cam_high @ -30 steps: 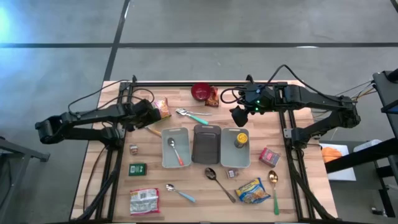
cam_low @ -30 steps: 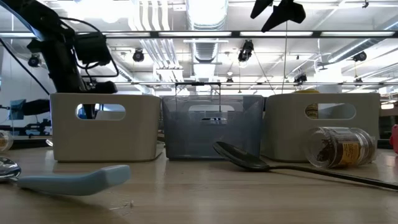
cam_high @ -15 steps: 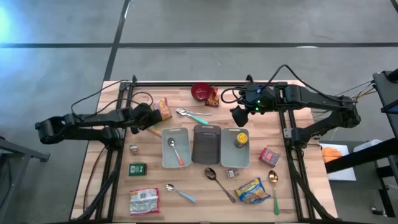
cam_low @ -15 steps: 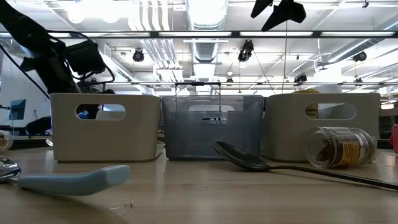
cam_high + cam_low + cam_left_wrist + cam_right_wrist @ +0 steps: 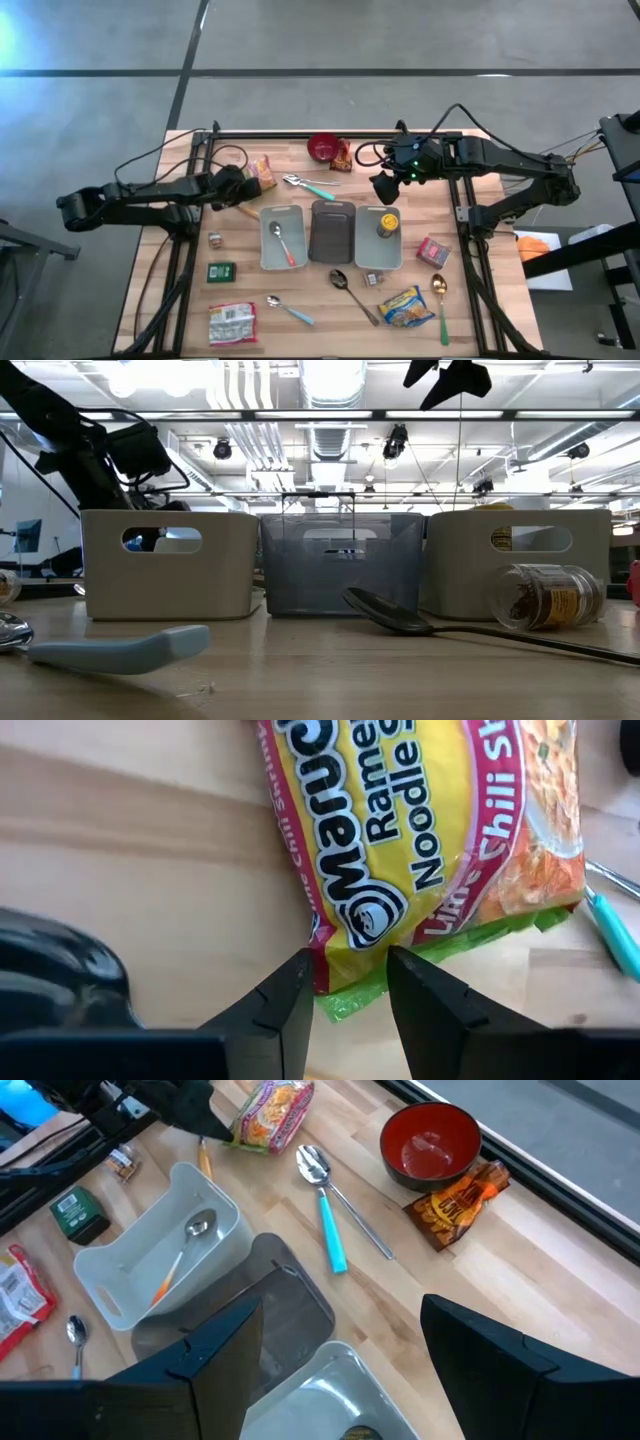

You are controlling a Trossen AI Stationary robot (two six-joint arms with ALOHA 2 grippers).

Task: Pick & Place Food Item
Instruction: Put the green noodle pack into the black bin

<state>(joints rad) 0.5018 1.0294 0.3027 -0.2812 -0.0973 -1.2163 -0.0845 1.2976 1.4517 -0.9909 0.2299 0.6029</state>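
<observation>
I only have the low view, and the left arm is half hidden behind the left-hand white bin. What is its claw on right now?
Observer: The left claw is partly open around the green end of a ramen packet, which lies flat on the table behind that bin.
Operator: Good. What is inside that bin? From here I only see its wall.
Observer: The left white bin holds a single spoon with an orange handle and no food.
</observation>
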